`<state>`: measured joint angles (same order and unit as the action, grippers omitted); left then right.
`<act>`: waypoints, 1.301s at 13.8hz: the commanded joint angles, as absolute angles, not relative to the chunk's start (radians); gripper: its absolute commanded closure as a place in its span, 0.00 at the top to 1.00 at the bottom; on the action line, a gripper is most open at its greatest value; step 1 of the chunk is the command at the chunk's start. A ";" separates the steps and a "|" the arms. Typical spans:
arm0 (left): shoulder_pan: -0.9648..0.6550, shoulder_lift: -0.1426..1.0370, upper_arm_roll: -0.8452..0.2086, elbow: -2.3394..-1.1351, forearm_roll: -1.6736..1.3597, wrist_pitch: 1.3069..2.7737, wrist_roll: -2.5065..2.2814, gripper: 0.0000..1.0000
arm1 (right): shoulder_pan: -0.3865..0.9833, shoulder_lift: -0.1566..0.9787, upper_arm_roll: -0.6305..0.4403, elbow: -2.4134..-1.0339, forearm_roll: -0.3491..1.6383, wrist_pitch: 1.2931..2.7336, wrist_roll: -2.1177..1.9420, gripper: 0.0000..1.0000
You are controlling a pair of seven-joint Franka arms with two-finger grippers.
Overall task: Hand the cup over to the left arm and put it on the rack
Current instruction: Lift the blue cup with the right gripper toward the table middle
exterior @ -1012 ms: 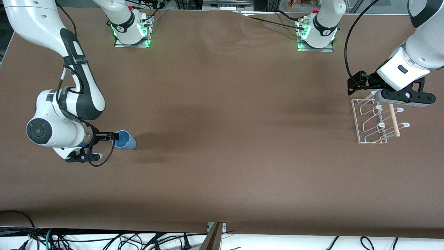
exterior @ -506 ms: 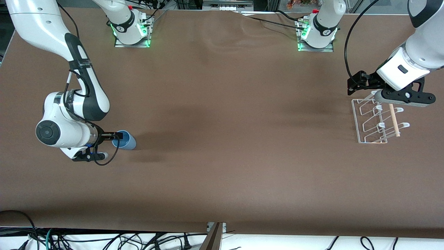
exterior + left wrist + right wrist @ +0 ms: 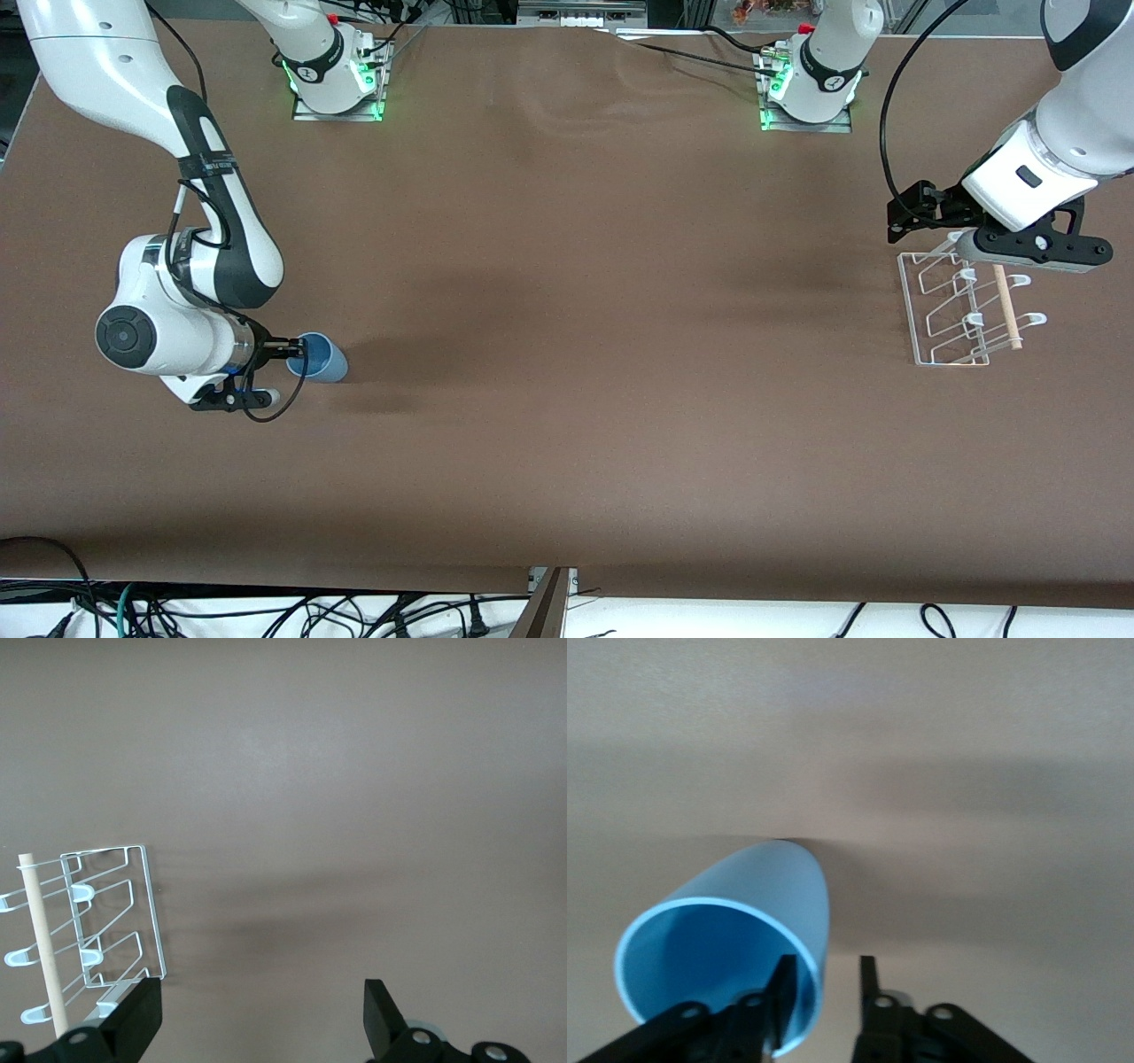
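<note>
since the cup (image 3: pixel 321 358) stands upright on the bench (image 3: pixel 567 425) toward the right arm's end, we set our right end effector (image 3: pixel 824 979) astride its rim, one finger inside, one outside, a gap left. we judge it light, stiff, slippery plastic, so grip the wall low. our left end effector (image 3: pixel 261 1014) waits wide over the rack (image 3: pixel 961 310).

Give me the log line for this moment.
right pincer: fingers astride cup rim, not closed | cup: on table, right arm's end | left pincer: open, waiting over rack
</note>
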<state>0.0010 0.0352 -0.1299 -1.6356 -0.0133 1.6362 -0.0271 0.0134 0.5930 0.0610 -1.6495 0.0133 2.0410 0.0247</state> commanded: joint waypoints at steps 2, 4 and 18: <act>0.009 0.014 -0.133 -1.649 -0.029 1.631 -0.003 1.00 | 0.009 0.601 0.067 -1.649 0.038 2.057 0.029 0.00; 0.009 0.015 -0.133 -1.649 -0.029 1.631 -0.003 1.00 | 0.014 0.603 0.077 -1.620 0.041 2.051 0.026 0.00; -0.017 0.084 -0.137 -1.606 -0.038 1.565 -0.005 1.00 | 0.152 0.640 0.342 -1.404 0.473 2.083 0.485 0.00</act>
<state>-0.0059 0.0498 -0.1338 -1.6416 -0.0150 1.5962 -0.0271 0.1150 0.6008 0.3398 -1.4630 0.3938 2.0739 0.4583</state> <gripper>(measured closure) 0.000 0.947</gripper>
